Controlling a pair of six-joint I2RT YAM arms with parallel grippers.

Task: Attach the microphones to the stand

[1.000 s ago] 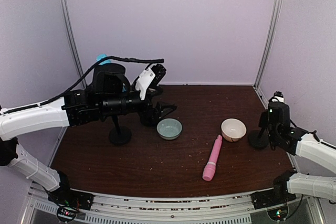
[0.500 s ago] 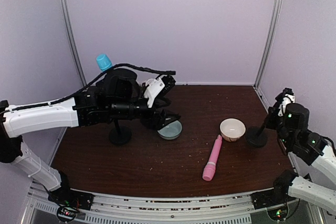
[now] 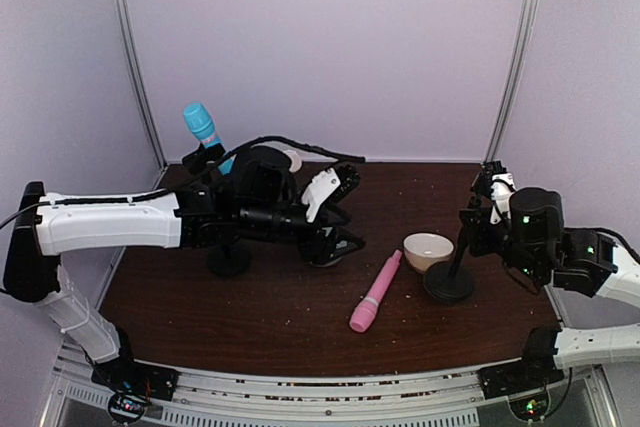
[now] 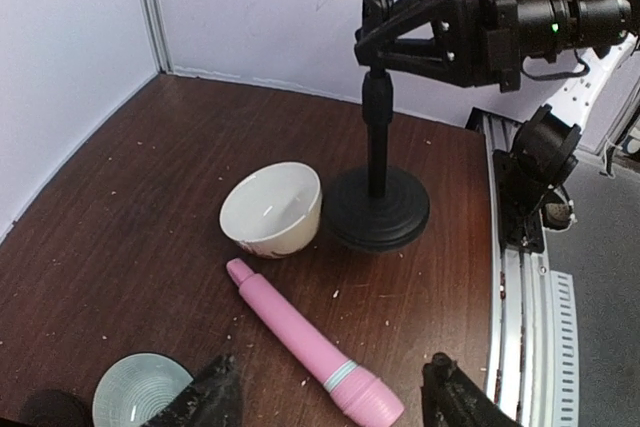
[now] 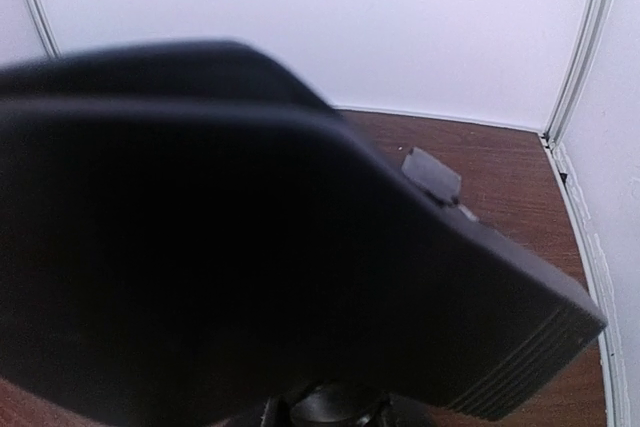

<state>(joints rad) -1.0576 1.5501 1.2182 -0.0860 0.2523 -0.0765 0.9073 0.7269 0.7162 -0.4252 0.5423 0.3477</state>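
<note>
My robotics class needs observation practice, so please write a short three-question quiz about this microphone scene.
1. True or false: the pink microphone lies loose on the table.
2. Which thing does the right hand grip? A: pink microphone. B: black stand. C: a bowl.
3. What colour is the microphone clipped in the other stand?

Key: 1 true; 2 B; 3 blue.
</note>
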